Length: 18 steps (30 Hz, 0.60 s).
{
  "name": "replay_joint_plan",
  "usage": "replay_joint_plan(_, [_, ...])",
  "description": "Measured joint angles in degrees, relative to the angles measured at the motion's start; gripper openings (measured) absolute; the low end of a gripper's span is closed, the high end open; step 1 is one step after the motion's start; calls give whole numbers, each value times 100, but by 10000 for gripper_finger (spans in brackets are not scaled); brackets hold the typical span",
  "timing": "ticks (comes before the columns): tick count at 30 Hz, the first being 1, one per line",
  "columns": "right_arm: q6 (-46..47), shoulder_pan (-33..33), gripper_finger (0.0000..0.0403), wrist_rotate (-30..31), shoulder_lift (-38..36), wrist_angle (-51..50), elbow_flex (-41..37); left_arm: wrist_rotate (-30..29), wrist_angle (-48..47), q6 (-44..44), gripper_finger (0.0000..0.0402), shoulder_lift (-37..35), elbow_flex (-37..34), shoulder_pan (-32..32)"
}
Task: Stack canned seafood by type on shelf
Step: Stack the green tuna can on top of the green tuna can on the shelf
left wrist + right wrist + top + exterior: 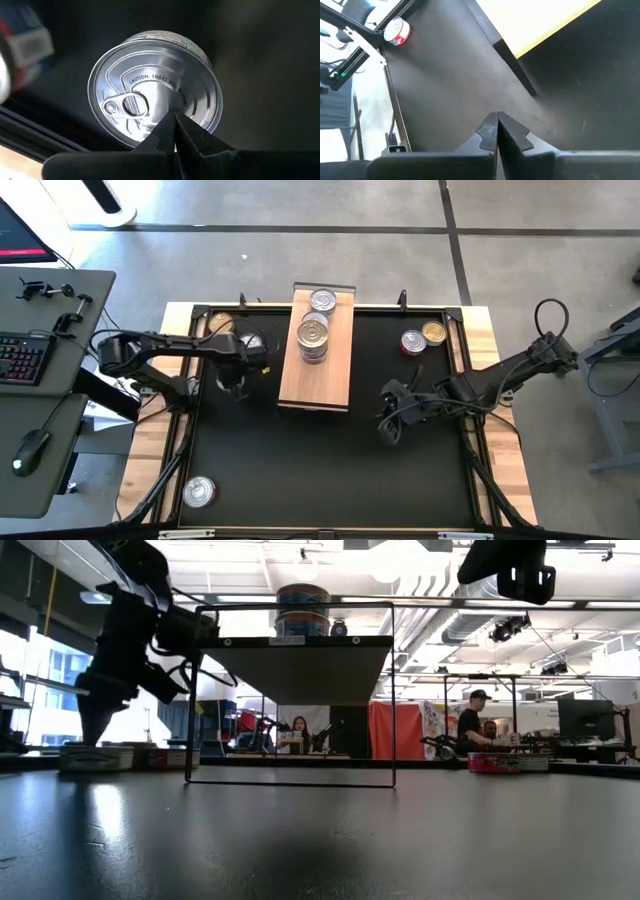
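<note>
Left gripper (pixel 175 125) sits with its fingers pinched together, tips over the lid of a silver tin (pixel 155 92) and holding nothing; from above I place it near the mat's (pixel 330 470) left edge, toward the far-left corner, just short of the tins there (pixel 245 343). Right gripper (pixel 497 131) is likewise clenched on nothing, hovering over bare mat between the shelf's (pixel 318 385) near end and the right edge.

On progress, I judge we are partway. The far half of the shelf carries a few cans: one at the far end (pixel 322 301) and what looks like a short stack just nearer (pixel 313 337). The near half of the plank is bare wood.

Left to do, as I read it: the tins by the left gripper, a red-sided can and a gold-lidded one (pixel 423 337) near the far-right corner, and a lone red-labelled can (pixel 199 493) at the near-left corner. Whether the shelved cans match by type I cannot tell.
</note>
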Motion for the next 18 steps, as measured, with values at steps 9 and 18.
replay_joint_plan(9, [-153,15,0,13,0,-105,0,526,105,-1069,0,-41,0,-1336])
replay_joint_plan(18, [-272,13,0,17,0,-104,0,856,288,-2541,0,-43,11,-2705])
